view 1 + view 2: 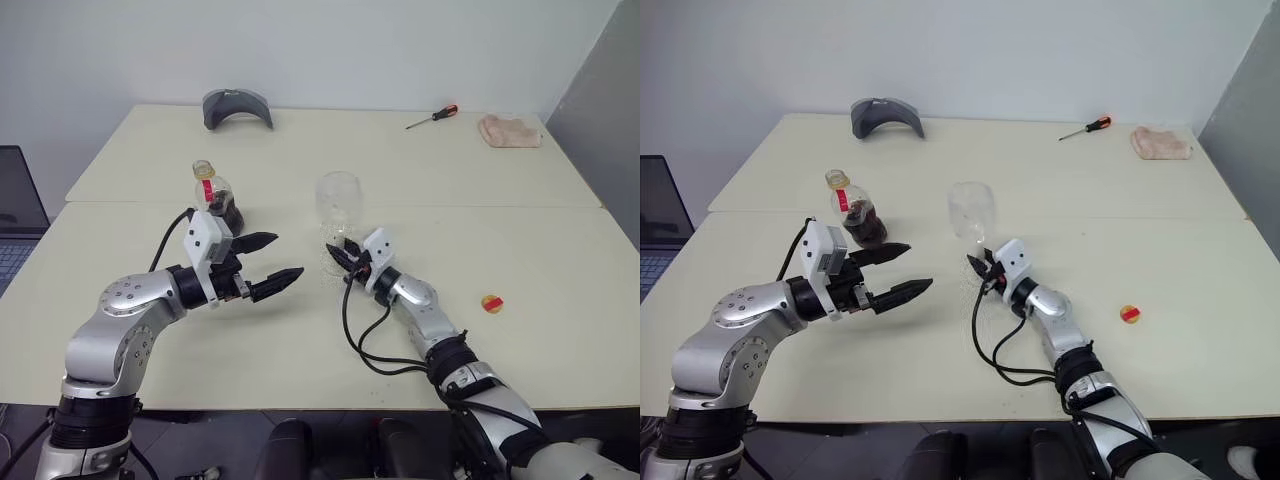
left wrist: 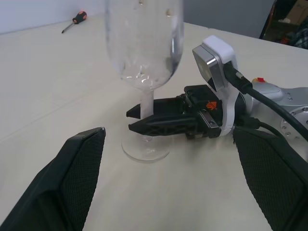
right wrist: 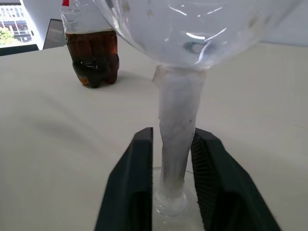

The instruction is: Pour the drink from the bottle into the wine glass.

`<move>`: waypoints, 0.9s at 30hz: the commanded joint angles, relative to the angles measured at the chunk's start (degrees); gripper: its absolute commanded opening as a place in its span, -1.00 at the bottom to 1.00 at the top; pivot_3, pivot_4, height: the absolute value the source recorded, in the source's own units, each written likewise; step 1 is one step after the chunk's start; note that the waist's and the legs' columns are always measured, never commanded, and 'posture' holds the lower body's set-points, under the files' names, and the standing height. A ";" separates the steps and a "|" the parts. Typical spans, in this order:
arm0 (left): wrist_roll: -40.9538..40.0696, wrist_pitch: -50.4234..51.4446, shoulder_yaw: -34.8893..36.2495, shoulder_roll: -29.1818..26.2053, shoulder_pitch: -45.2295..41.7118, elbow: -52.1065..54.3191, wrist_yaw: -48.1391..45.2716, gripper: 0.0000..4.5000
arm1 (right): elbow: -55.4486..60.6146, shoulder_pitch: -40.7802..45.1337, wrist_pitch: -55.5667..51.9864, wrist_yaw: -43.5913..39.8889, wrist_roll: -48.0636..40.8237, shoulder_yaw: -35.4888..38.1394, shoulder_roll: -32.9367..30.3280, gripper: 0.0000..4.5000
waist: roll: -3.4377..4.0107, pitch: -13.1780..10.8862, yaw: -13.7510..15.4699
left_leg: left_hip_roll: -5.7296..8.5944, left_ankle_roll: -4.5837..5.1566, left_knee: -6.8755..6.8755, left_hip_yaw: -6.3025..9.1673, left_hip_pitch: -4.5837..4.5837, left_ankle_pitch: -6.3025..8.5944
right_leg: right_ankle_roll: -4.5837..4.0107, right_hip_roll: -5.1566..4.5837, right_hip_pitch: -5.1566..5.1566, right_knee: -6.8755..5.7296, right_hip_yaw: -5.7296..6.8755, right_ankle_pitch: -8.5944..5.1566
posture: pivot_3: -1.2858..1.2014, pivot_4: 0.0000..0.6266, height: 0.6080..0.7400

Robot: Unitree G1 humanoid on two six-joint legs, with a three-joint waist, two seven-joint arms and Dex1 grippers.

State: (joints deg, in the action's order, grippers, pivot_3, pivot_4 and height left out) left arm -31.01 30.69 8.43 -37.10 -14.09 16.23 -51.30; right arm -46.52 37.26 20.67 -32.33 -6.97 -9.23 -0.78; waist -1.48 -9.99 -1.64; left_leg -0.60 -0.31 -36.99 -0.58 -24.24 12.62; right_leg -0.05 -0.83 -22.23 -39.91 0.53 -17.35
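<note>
Left claw: black two-fingered left gripper (image 1: 270, 263) is sitting nearest to the camera, on the left side of the pale table (image 1: 560, 250). Its fingers are standing wide apart and holding nothing. It is pointing across the table toward the glass.

Bottle: small round clear plastic bottle (image 1: 218, 200) with a red strip at its neck and no cap on is standing upright just behind the left claw, a little to its left. Its long way is running straight up.

Drink: dark brown drink (image 3: 92, 57) is sitting in the bottom half of the bottle. None is showing in the glass.

Glass: tall clear wine glass (image 1: 338, 206) with a round bowl and thin stem is standing upright in the middle of the table, to the right of the bottle and well apart from it. It is looking empty.

Right claw: black two-fingered right gripper (image 3: 169, 159) is lying low at the stem of the glass, one finger on each side of it. The fingers are looking a little apart, close to the stem, and I cannot tell if they are squeezing it.

Which arm is nearer: the left claw is much nearer the bottle, and the right claw is at the glass.

Next move, my guess: the left claw is needing to swing back and left to come around the upright bottle.
</note>
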 commanded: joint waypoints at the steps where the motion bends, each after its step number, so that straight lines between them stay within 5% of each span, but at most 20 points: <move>1: -0.76 -0.34 1.18 -1.02 -0.71 2.37 0.52 1.00 | 0.77 0.54 1.63 -1.95 0.81 0.42 -0.48 0.12 | 0.00 0.00 0.00 | 0.00 0.00 0.00 0.00 0.00 0.00 | 0.00 0.00 0.00 0.00 0.00 0.00 | 0.03 -0.52 1.00; 7: -0.55 -1.26 0.67 -1.05 -1.07 1.82 0.45 1.00 | 1.86 -0.36 1.75 -3.00 1.79 0.56 -1.12 0.99 | 0.00 0.00 0.00 | 0.00 -0.01 0.01 0.00 0.01 0.00 | 0.00 0.00 0.00 0.00 0.00 0.00 | 0.03 -0.52 1.00; 15: 1.00 -5.54 0.40 -0.67 -0.15 0.43 -0.82 1.00 | 10.41 -3.76 -3.96 -7.55 0.11 0.69 -4.35 0.99 | 0.00 0.00 0.02 | 0.00 -0.01 0.01 0.00 0.01 -0.01 | 0.00 0.00 0.01 0.00 0.00 0.00 | 0.03 -0.52 1.00; 27: 0.29 -6.77 3.39 2.81 9.36 7.92 7.04 1.00 | 54.26 -22.39 -33.36 -15.56 -6.33 0.93 -22.36 0.99 | 0.01 0.00 0.31 | 0.00 0.01 0.02 0.02 0.01 0.01 | -0.01 -0.05 0.04 0.05 0.03 -0.01 | 0.03 -0.52 1.00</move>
State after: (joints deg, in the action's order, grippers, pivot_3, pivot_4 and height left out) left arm -30.28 24.49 9.89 -34.76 -5.46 21.69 -46.05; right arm 0.62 15.70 -10.19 -46.78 -11.41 -9.51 -22.13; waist -1.48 -9.99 -1.34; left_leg -0.59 -0.30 -36.96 -0.56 -24.23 12.64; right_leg -0.05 -0.89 -22.19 -39.85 0.56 -17.37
